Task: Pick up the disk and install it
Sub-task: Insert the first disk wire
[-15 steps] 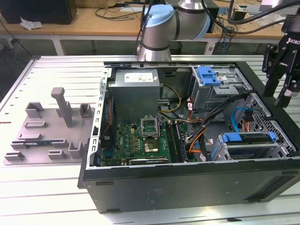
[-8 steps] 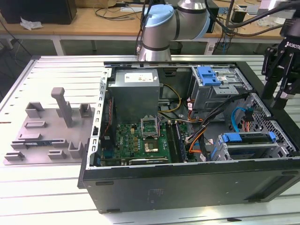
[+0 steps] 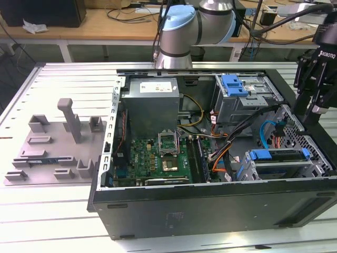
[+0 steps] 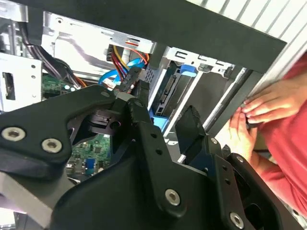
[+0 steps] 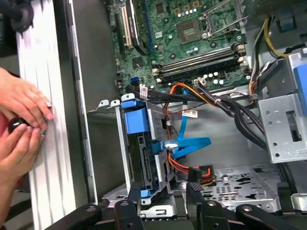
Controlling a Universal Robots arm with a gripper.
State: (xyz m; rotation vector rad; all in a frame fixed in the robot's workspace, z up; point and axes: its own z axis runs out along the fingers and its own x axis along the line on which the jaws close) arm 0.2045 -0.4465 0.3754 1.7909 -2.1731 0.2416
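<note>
You are working over a slatted metal counter (image 3: 63,79), and a second, wooden counter (image 3: 105,23) strewn with cables is running along the room behind it, well beyond your pincer (image 3: 310,113). The pincer is hanging released, its fingers spread with nothing between them, over the near edge of an open computer case (image 3: 210,205).

A grey moulded tray (image 3: 58,153) is lying on the slats well apart from the pincer, past the far end of the case. A person's hands (image 5: 21,110) are resting together on the counter just outside the case wall, close beside the pincer. A flat blue cable (image 5: 189,143) and a bundle of orange and black wires (image 5: 192,91) are crossing the space between the pincer and the green circuit board (image 3: 158,155).

The case is lying on its side, holding that board and a grey power box (image 3: 152,100) at the end farthest from the pincer. The disk (image 5: 136,122) is sitting on edge in a metal cage (image 5: 119,143) just below the fingertips, its blue frame showing, apart from both fingers.
</note>
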